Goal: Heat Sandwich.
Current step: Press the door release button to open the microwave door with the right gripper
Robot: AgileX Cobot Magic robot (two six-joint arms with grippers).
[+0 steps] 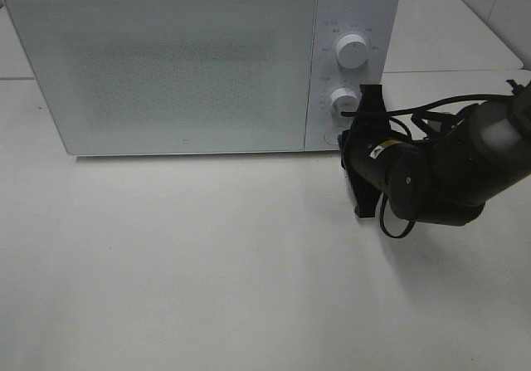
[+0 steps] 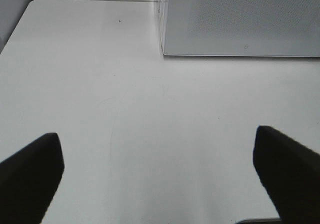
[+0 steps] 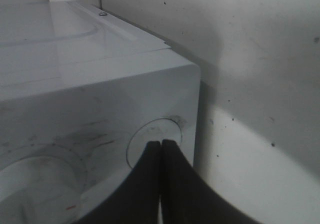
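Note:
The sandwich is out of view. The white microwave (image 1: 174,64) stands at the back of the table with its door closed. My right gripper (image 3: 161,144) is shut, its black fingertips pressed together against the round button (image 3: 145,136) at the bottom of the control panel. From above, the right gripper (image 1: 347,133) reaches in from the right, just below the lower knob (image 1: 342,100). My left gripper (image 2: 156,134) is open and holds nothing. It hovers over bare tabletop in front of the microwave's (image 2: 240,18) left corner and does not appear in the exterior view.
A second knob (image 1: 352,51) sits higher on the panel. The white table (image 1: 207,271) stretches in front of the microwave. A speckled wall (image 3: 260,58) stands behind the microwave's right side. The right arm's black cables (image 1: 415,118) loop near the panel.

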